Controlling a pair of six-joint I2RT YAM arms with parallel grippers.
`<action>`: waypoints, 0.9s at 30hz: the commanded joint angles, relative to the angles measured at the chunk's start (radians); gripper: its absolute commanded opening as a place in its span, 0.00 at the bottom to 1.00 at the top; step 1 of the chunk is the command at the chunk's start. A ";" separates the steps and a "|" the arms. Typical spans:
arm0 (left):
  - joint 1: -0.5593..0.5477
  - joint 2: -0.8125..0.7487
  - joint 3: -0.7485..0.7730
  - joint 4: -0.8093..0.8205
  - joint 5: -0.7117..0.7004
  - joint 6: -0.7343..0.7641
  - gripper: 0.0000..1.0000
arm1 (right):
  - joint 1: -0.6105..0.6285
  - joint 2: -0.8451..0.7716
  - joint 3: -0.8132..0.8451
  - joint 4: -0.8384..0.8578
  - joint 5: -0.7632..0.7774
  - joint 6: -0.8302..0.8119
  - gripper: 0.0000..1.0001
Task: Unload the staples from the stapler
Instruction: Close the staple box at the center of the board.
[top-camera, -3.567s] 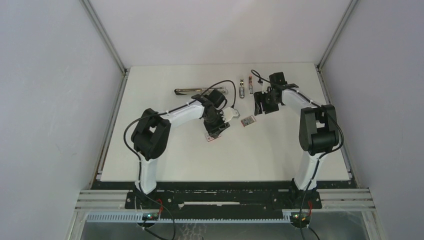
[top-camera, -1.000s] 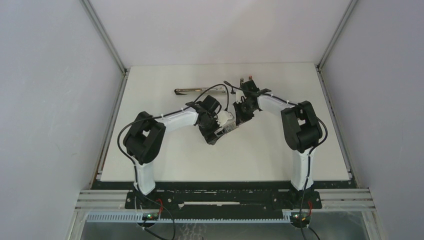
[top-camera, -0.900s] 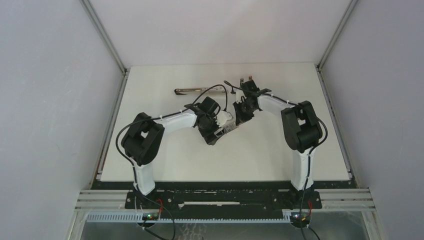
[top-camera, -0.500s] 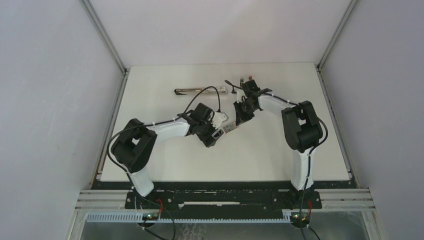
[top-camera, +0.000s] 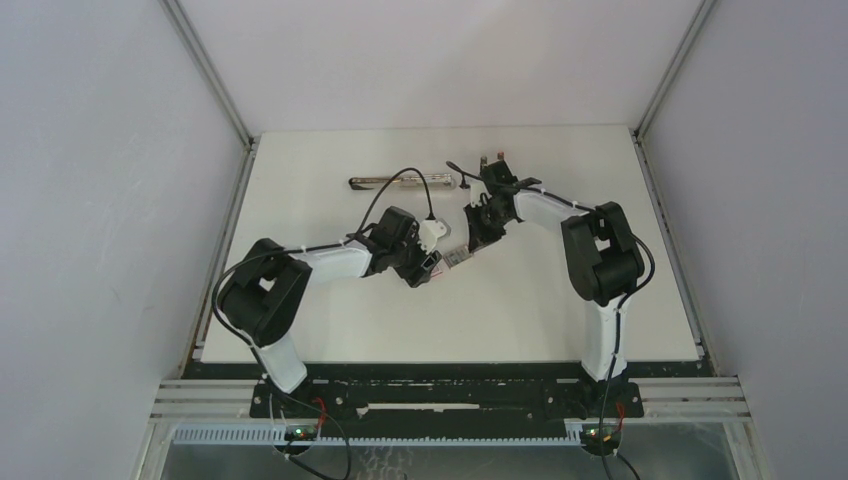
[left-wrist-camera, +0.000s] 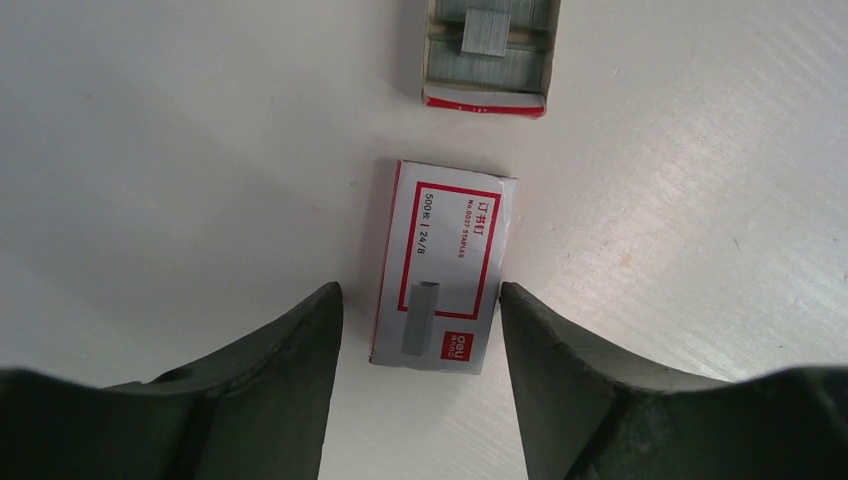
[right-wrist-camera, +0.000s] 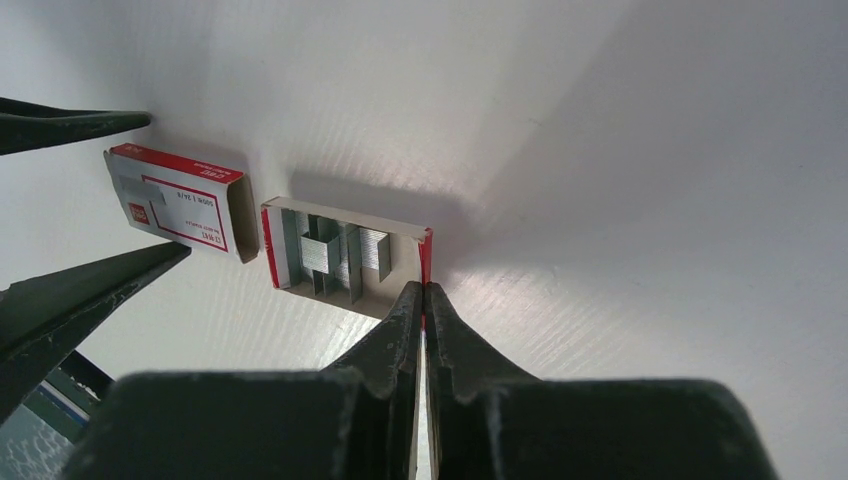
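Note:
The stapler (top-camera: 385, 182) lies silver and slim at the back of the table, apart from both grippers. Staples (right-wrist-camera: 335, 255) sit as silver strips in an open cardboard tray (right-wrist-camera: 300, 290). My right gripper (right-wrist-camera: 424, 290) is shut on the tray's red end wall. The tray's white-and-red sleeve (left-wrist-camera: 445, 265) lies just off its other end. My left gripper (left-wrist-camera: 420, 300) is open astride the sleeve: the right finger (left-wrist-camera: 520, 320) is at its edge and a gap remains on the left. In the top view both grippers (top-camera: 432, 262) (top-camera: 470, 243) meet mid-table around the tray (top-camera: 456, 257).
The left arm's black cable (top-camera: 415, 180) arches over the stapler. Small clip-like pieces (top-camera: 484, 159) lie at the back behind the right arm. White walls stand along the table's left, right and back sides.
The left gripper has barely moved from its place and its jaws have narrowed around the sleeve. The right arm has moved in and shut on the tray.

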 joint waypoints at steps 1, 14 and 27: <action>0.004 -0.035 -0.033 0.042 0.066 -0.008 0.63 | 0.017 -0.015 0.001 0.031 -0.005 0.018 0.00; 0.004 -0.033 -0.046 0.063 0.108 -0.010 0.54 | 0.040 0.006 0.001 0.039 0.000 0.015 0.00; 0.004 -0.026 -0.048 0.066 0.111 -0.013 0.51 | 0.057 0.009 0.001 0.045 0.007 0.007 0.00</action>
